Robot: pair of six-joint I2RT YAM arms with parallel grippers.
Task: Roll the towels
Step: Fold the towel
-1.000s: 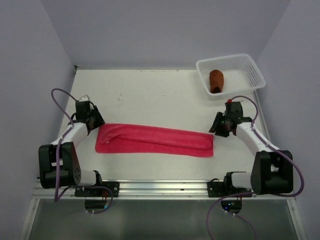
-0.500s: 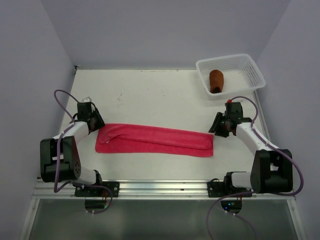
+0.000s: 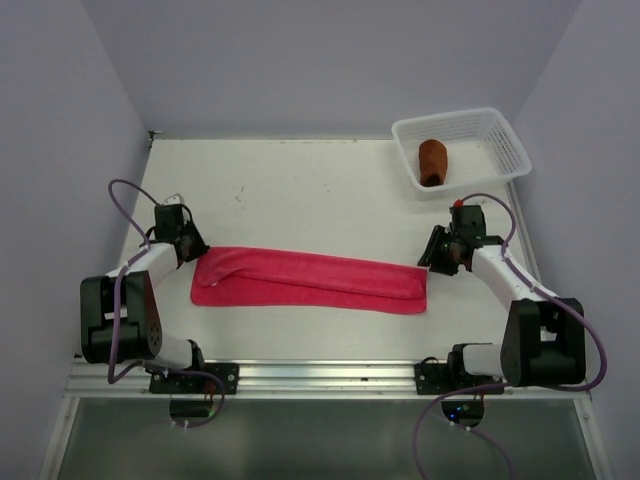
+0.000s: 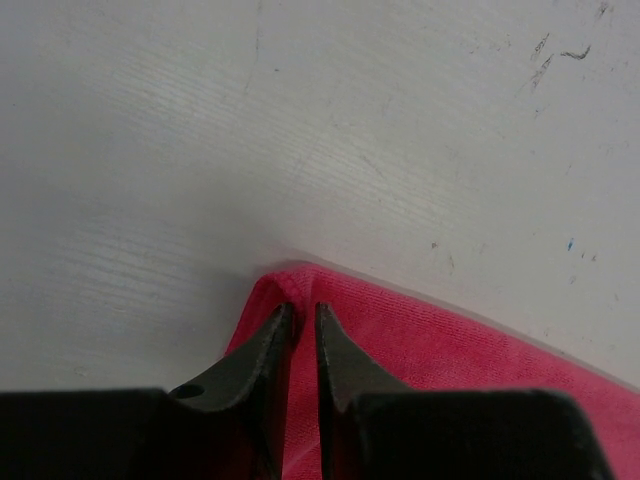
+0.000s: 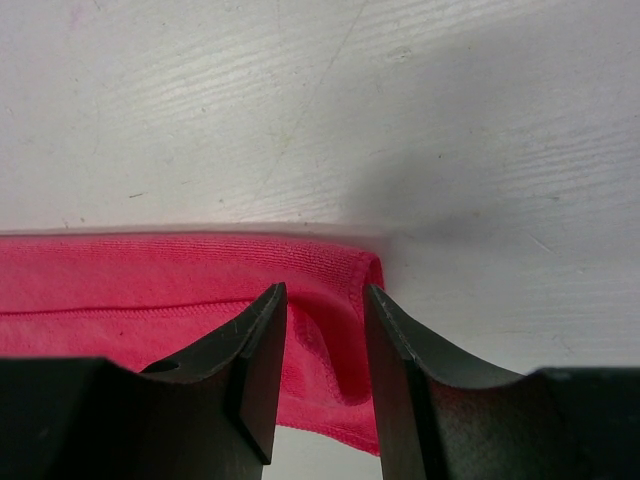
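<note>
Your pink towel lies flat, folded lengthwise, across the table; the rust-brown towel sits rolled up in the far-right basket.

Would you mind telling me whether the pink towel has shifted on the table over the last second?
No. The pink towel lies where it was, with its right end in the same place below the white basket.

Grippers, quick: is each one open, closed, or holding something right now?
Left gripper: closed on a corner of the pink towel.
Right gripper: partly open around the opposite end of that towel.
</note>
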